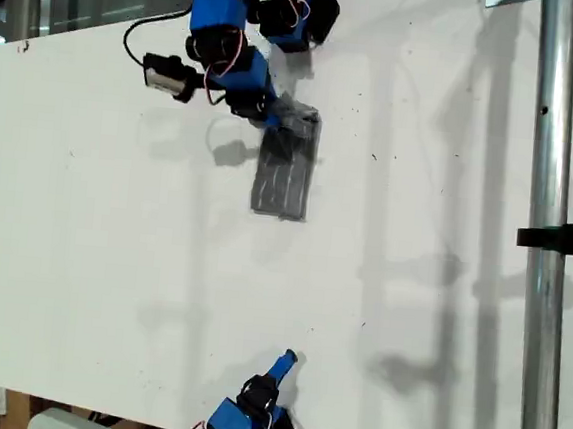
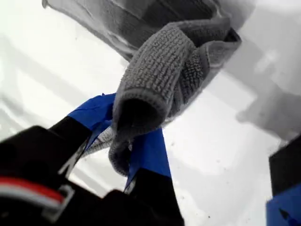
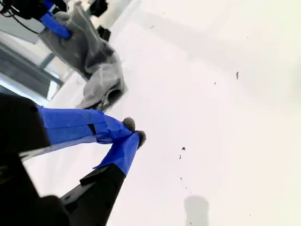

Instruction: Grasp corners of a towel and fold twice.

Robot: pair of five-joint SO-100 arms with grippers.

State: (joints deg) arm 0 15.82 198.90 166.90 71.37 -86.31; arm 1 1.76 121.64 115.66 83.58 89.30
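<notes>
- Grey cloth, striped in thin white lines: the towel [image 1: 286, 169] lies folded into a narrow strip on the white desk [image 1: 114, 240], in the upper middle of the exterior view, its long axis running from the upper arm toward the lower one.
- My first tool [image 2: 129, 136] is pinched on the towel's upper end, a bunched, looped corner [image 2: 155, 70] held between its blue-taped jaws and lifted slightly off the desk, as the first wrist view shows.
- My second tool [image 3: 131, 132] sits at the exterior view's bottom edge, well apart from the towel, its blue tips pressed together on nothing; only a speck of grey fluff clings there.
- The towel's free end points toward my second tool, yet my first tool is much the nearer and already has hold.
- Judging by its narrow shape, the folding looks largely done; any further fold would likely mean carrying the held end along the strip's length.
</notes>
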